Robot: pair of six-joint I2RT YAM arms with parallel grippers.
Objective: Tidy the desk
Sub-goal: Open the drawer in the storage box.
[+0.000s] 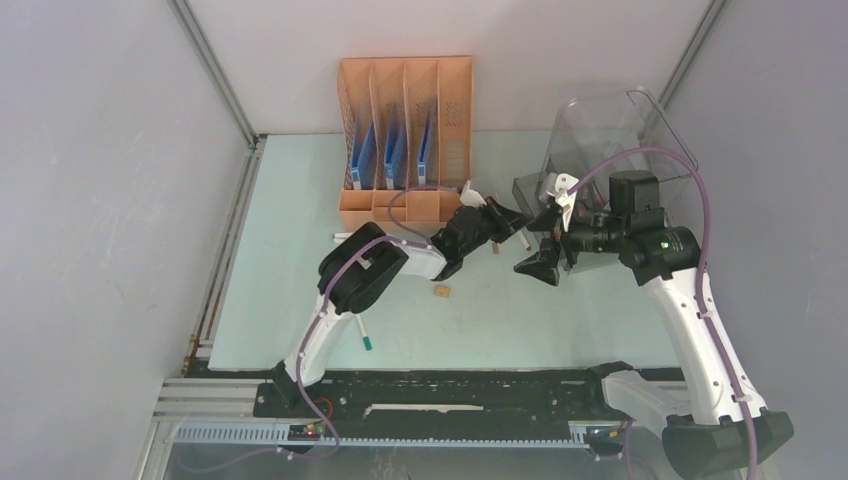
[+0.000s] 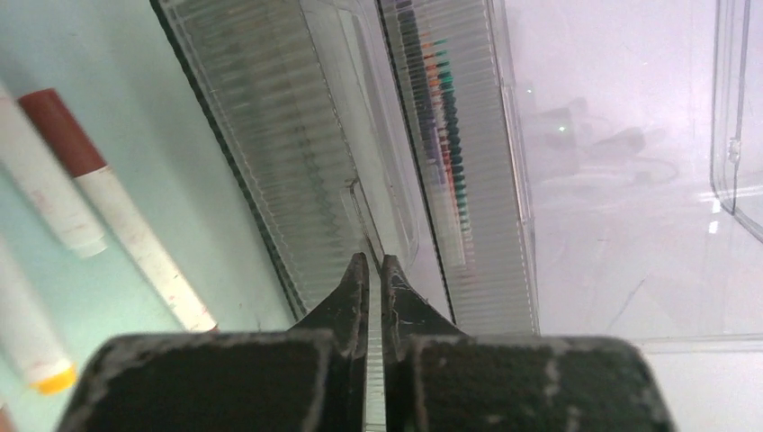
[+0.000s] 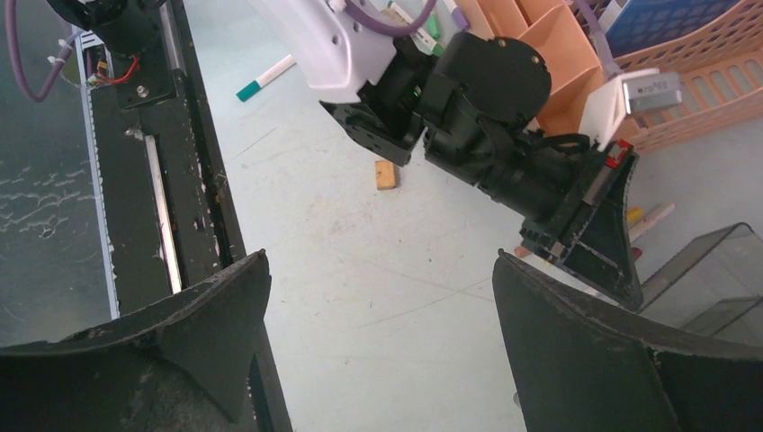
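The pale mint-green desk (image 1: pixel 290 250) carries loose markers and a small tan block (image 1: pixel 440 291). My left gripper (image 1: pixel 517 222) reaches to the clear smoky drawer bin (image 1: pixel 600 140) at the back right. In the left wrist view its fingers (image 2: pixel 375 261) are closed on a thin ribbed edge of the clear drawer (image 2: pixel 297 153). My right gripper (image 1: pixel 537 264) hovers just in front of the bin. In its own view it is wide open and empty (image 3: pixel 382 270) above bare desk (image 3: pixel 360 261), with the left gripper's black head (image 3: pixel 585 225) close ahead.
An orange four-slot file rack (image 1: pixel 405 140) with blue folders stands at the back. A teal-tipped marker (image 1: pixel 364 335) lies by the left arm. A brown-capped marker (image 2: pixel 99 193) and white markers lie left of the drawer. A black rail (image 3: pixel 171 180) runs along the front edge.
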